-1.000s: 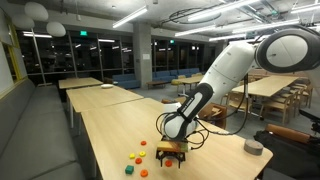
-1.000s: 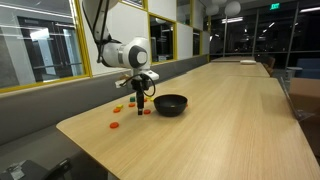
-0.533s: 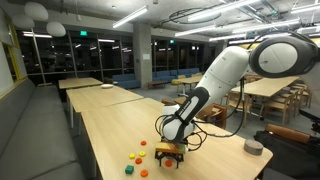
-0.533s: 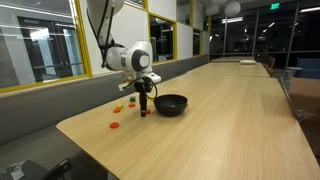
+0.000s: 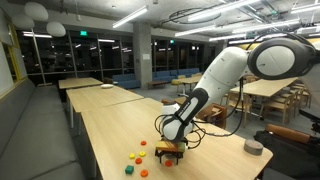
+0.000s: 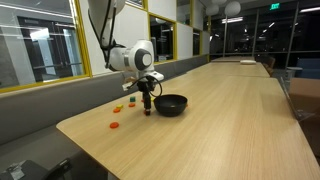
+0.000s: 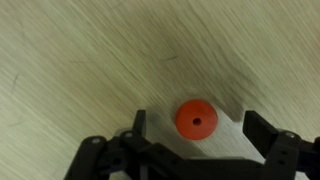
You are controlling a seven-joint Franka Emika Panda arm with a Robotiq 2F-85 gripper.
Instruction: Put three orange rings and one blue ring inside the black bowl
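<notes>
Orange ring (image 7: 196, 119) on wooden table (image 7: 80, 60), between wide-open tool (image 7: 197, 128) jaws, untouched

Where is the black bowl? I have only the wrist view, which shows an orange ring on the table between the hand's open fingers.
Observer: The black bowl stands on the table close beside the hand, outside your frame.
Reviewer: Are other rings lying about?
Observer: Yes. Several loose rings lie on the hand's other side from the bowl, among them an orange ring near the table edge.
Reviewer: Anything else on the table?
Observer: A low grey round thing sits well apart from the rings.
</notes>
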